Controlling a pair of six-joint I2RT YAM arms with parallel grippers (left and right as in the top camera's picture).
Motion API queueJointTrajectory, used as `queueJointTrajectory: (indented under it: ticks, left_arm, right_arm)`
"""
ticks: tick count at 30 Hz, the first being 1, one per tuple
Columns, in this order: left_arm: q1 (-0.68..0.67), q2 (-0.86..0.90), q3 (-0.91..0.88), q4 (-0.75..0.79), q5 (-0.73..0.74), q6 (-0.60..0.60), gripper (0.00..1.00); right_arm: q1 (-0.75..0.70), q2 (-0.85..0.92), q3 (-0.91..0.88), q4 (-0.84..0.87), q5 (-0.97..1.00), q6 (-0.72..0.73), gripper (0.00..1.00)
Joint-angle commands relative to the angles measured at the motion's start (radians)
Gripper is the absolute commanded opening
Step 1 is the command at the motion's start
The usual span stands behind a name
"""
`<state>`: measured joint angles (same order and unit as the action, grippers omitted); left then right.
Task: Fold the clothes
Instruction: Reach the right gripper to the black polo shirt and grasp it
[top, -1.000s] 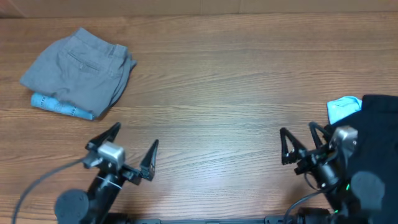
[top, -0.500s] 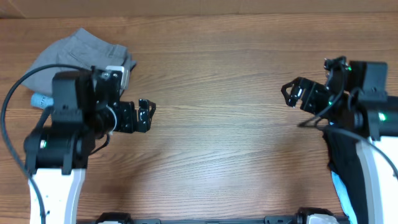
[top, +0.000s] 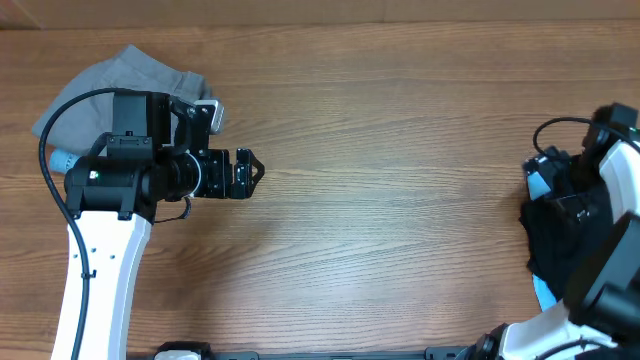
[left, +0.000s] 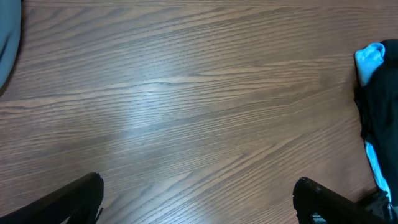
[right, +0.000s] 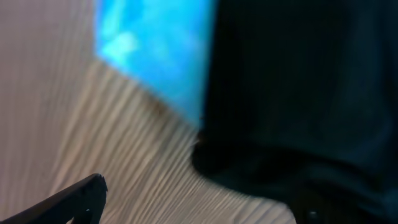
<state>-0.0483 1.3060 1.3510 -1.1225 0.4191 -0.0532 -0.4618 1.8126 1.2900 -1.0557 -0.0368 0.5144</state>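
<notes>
Black trousers: a bunched heap at the right edge of the overhead view, lying on the wooden surface.
Light-blue cloth: touches the heap, peeking out at its upper left and again at its lower edge.
Right claw: low over the heap's edge where black meets blue. Its fingers are spread and grip nothing, though the wrist view is blurred.
Left claw: left of centre over bare wood, pointing right. It is released, fingers wide apart and empty.
Grey shorts: folded in the upper left, partly hidden by the left arm.
Well apart: the shorts and the trousers, on opposite sides.
</notes>
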Motion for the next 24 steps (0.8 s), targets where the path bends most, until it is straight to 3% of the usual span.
queueJointTrajectory:
  ticks: [1,7,9,10,11,14,15,19,24]
  left_arm:
    - [-0.005,0.002,0.026,0.000,0.020,-0.032,1.00]
    - [-0.005,0.002,0.026,0.002,0.019,-0.033,1.00]
    - [-0.005,0.002,0.026,0.002,0.019,-0.033,1.00]
    - [-0.005,0.002,0.026,0.002,0.019,-0.033,1.00]
    - [-0.005,0.002,0.026,0.003,0.019,-0.033,1.00]
    - [-0.005,0.002,0.026,0.005,0.019,-0.033,1.00]
    - [-0.005,0.002,0.026,0.008,0.019,-0.033,1.00]
    - [-0.005,0.002,0.026,0.024,0.019,-0.033,1.00]
    - [-0.005,0.002,0.026,0.047,0.019,-0.033,1.00]
  right_arm:
    - [-0.032,0.039,0.019,0.018,0.014,0.059,0.91]
    - [-0.029,0.045,-0.047,0.027,0.017,0.076,0.80]
    - [-0.029,0.045,-0.066,0.029,0.014,0.097,0.70]
    - [-0.029,0.045,-0.074,0.024,0.015,0.097,0.57]
    - [-0.029,0.045,-0.074,0.018,0.015,0.097,0.52]
    - [-0.029,0.045,-0.064,-0.041,0.014,0.095,0.13]
    - [-0.029,0.044,-0.052,-0.053,0.014,0.083,0.06]
    - [-0.027,0.013,0.039,-0.116,-0.008,0.034,0.04]
    - [0.031,-0.078,0.219,-0.191,-0.326,-0.153,0.04]
